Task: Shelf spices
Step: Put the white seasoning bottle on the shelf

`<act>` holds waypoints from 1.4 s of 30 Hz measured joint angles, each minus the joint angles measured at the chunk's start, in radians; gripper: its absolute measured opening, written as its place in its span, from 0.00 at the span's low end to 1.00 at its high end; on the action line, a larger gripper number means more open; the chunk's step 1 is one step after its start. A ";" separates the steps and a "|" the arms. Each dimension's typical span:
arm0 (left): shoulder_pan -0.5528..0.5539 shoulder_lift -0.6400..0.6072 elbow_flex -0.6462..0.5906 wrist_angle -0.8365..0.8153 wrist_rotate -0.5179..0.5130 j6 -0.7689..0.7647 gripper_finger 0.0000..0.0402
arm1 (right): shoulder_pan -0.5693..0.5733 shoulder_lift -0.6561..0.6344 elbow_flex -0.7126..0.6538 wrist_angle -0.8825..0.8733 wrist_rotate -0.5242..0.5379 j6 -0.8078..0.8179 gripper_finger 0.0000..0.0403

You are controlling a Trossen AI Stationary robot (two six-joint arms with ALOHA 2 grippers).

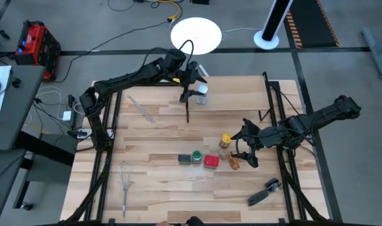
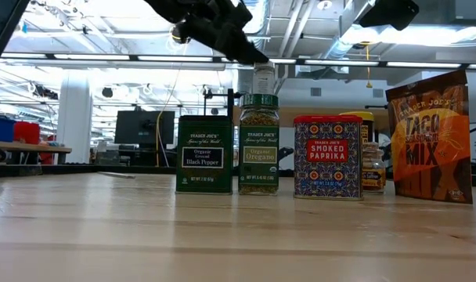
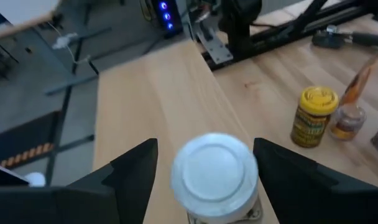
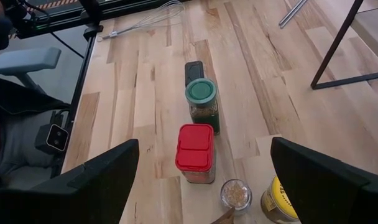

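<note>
**White-capped jar parked on the shelf, six more waiting on the table**

White-capped jar point(image 3: 216, 174) sits upright on the pale shelf board point(image 1: 241, 94), at about 12 o'clock on the table. The left gripper point(image 1: 194, 90) is right over it with its fingers spread to either side of the cap, not squeezing, so I'd call it let go.

Next pick looks like the right arm's job. The right gripper point(image 1: 244, 149) hangs wide open and empty just off the 3 o'clock end of the row, which runs 9-to-3 away from it; the left arm is well apart.

Count on the table:
- one black pepper tin point(image 2: 206, 153)
- one green-capped oregano jar point(image 2: 258, 145)
- one red smoked paprika tin point(image 2: 328, 157)
- one yellow-capped jar point(image 1: 225, 139)
- one small clear jar
- one orange taco mix pouch point(image 2: 430, 137)

Also one whisk point(image 1: 125, 182), untouched.
</note>
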 joint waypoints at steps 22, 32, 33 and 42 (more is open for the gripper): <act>-0.105 -0.160 0.001 -0.464 0.075 0.108 0.63 | -0.082 0.000 0.000 0.159 0.053 -0.070 0.91; -0.230 -0.161 0.000 -0.492 -0.177 0.075 0.54 | -0.129 0.000 0.000 0.277 0.053 -0.215 0.91; -0.250 -0.161 0.000 -0.492 -0.237 0.076 0.50 | -0.141 0.000 0.000 0.278 0.054 -0.265 0.91; -0.309 -0.162 0.000 -0.490 -0.344 0.012 0.03 | -0.185 0.005 0.000 0.287 0.053 -0.248 0.91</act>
